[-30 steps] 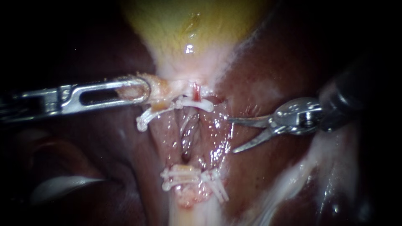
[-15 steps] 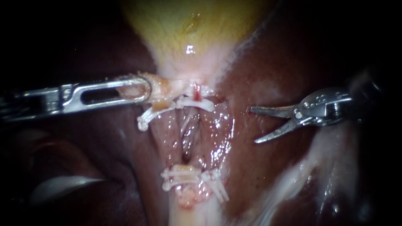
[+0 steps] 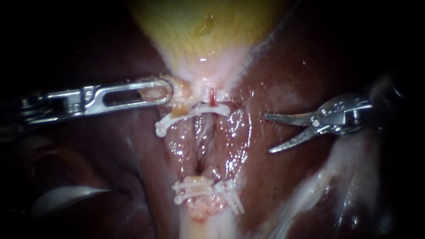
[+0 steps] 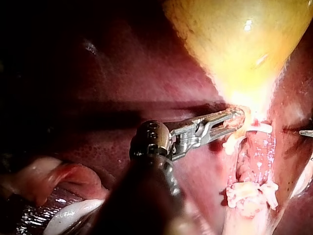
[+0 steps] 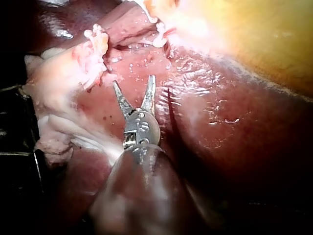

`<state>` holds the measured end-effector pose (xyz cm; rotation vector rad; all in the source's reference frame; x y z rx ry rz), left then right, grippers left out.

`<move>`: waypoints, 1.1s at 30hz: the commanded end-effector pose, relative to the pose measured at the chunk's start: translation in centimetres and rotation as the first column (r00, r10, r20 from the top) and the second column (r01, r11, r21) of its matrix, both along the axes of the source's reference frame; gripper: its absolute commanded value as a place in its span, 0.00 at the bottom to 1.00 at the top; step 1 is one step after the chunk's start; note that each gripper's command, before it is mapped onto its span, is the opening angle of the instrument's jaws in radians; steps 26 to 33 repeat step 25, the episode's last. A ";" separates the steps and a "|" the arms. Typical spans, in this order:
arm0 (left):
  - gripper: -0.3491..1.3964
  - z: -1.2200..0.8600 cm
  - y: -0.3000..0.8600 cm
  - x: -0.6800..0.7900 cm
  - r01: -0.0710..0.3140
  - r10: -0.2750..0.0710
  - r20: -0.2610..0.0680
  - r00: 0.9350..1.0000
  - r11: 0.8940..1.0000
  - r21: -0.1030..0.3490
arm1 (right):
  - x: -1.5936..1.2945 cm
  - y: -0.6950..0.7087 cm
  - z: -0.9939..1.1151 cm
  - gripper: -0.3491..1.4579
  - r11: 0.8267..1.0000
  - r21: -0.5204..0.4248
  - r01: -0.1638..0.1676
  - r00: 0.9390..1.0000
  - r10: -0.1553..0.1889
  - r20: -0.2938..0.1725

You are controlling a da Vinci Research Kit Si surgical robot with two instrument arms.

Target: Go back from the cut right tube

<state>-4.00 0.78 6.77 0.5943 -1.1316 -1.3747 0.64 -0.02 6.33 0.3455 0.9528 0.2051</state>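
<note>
Off to the right of the clipped field, the right instrument (image 3: 268, 133) hangs over the liver (image 3: 292, 75), its jaws parted wide and holding nothing. It sits well apart from the cut right tube (image 3: 213, 96), whose red stump shows above a white clip (image 3: 195, 112). The left instrument (image 3: 167, 92) clamps the gallbladder (image 3: 199, 40) at its neck, seemingly to keep the field stretched open.

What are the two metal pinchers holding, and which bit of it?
The left instrument has its jaws shut on the gallbladder at its narrow lower end, beside a white clip. The right instrument has open jaws and holds nothing.
</note>
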 end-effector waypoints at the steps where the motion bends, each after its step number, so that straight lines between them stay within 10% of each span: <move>1: 0.00 0.03 0.01 -0.04 -0.003 0.003 -0.005 1.000 1.000 0.001 | 0.00 0.00 -0.01 0.99 1.000 -0.001 -0.002 1.000 0.002 0.002; 13: 0.00 0.41 0.02 -0.28 -0.030 0.030 -0.022 0.999 0.999 0.012 | 0.02 -0.01 -0.04 0.99 1.000 0.001 0.000 1.000 0.000 0.000; 33: 0.00 0.41 0.01 -0.30 -0.035 0.035 -0.021 0.999 0.999 0.014 | 0.02 -0.01 -0.04 0.99 1.000 0.001 -0.001 1.000 0.001 0.001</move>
